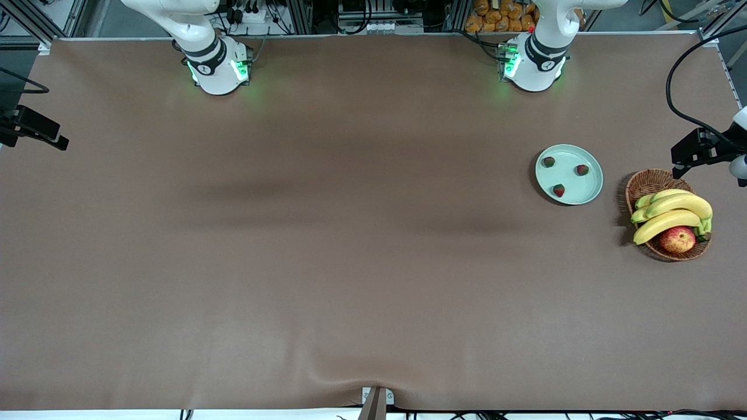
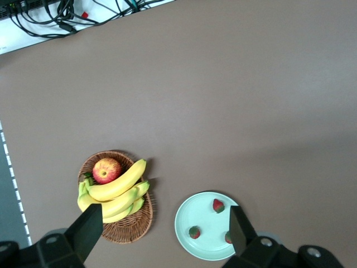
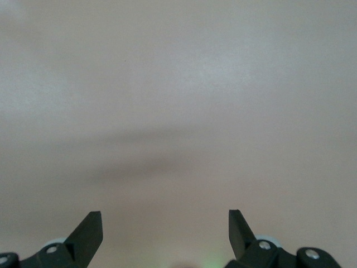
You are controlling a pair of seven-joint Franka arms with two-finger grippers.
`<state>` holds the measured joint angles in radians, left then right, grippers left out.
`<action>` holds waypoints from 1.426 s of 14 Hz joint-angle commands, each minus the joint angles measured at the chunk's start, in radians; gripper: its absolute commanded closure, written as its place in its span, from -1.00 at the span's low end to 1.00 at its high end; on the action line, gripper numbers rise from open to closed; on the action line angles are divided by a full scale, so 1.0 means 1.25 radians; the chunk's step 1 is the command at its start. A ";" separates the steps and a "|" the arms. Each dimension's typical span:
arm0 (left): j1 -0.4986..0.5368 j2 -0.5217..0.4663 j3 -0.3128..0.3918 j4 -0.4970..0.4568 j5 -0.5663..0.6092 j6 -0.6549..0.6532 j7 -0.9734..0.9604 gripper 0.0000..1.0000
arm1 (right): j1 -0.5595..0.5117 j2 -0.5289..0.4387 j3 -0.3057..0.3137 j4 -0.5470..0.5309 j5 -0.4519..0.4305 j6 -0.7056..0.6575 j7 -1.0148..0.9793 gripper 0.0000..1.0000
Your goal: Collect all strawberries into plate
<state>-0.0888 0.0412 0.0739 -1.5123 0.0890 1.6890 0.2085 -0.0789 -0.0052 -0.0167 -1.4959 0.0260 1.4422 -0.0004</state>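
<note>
The plate (image 1: pixel 569 174) sits toward my left arm's end, all three strawberries (image 1: pixel 559 190) on it (none stray). My left gripper (image 2: pixel 162 237) hangs spread above it, nearer; my right gripper (image 3: pixel 165 234) waits spread over bare table (image 3: pixel 178 100).

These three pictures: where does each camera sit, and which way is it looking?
Front view: high across the table, facing both arm bases; shows the plate with three strawberries and the basket.
Left wrist view: on the left arm, looking down between its open left claw at plate, strawberries, basket.
Right wrist view: on the right arm, looking down past its open right claw at bare table.
Front and left wrist views share plate, strawberries, basket.
</note>
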 commanded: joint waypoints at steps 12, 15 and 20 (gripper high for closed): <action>0.023 0.008 0.037 0.035 -0.070 -0.021 -0.006 -1.00 | 0.002 -0.008 0.001 0.008 -0.004 -0.014 0.014 -1.00; 0.023 0.008 0.006 0.035 -0.060 -0.032 -0.012 -1.00 | 0.003 -0.008 0.002 0.008 -0.005 -0.012 0.013 -1.00; 0.023 0.005 -0.020 0.028 -0.059 -0.074 -0.107 -1.00 | 0.004 -0.008 0.004 0.008 -0.016 -0.014 0.013 -1.00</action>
<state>-0.0688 0.0419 0.0701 -1.4948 0.0179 1.6386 0.1124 -0.0789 -0.0064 -0.0158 -1.4956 0.0213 1.4407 -0.0004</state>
